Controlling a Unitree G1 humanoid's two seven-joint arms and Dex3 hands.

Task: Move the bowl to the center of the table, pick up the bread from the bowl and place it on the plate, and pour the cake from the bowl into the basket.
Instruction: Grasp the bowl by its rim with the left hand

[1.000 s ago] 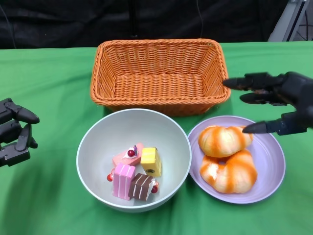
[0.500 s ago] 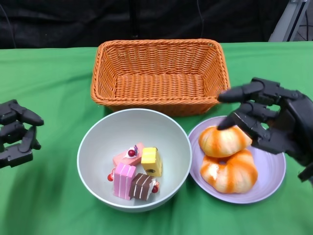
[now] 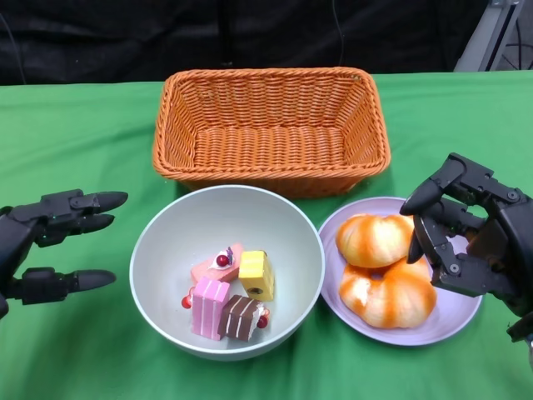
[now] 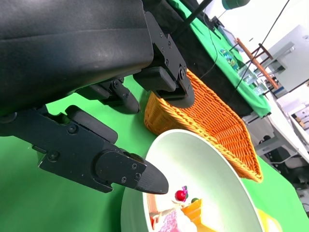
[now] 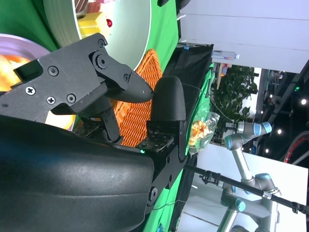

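Head view shows the bowl (image 3: pixel 227 271) sitting mid-table on the green table (image 3: pixel 75 142), just in front of the basket (image 3: pixel 271 129), with the plate (image 3: pixel 454 321) touching or nearly touching its right rim. Two pieces of bread (image 3: pixel 387 271) lie on the plate, and only the cake pieces (image 3: pixel 229 292) remain in the bowl, so the step in hand looks like the pour into the basket.

The left hand (image 3: pixel 46 242) hovers just beside the bowl's left rim, fingers spread and holding nothing. The right hand (image 3: pixel 470 237) hangs over the plate's right side, fingers curled closed, also holding nothing; whether a fingertip brushes the bread cannot be told.

To do the pour well, the left hand should take the rim firmly, with fingers clear of the cake. It should lift the bowl high enough to clear the basket's near wall and tip it slowly over the basket's middle. A fast tilt could send the small pieces over the far wall or onto the plate.

The left wrist view shows the bowl close to the fingers (image 4: pixel 120 171), but its lower side is cut off. The right wrist view is mostly filled by the hand's own shell. Its fingertips' contact with anything is hidden.
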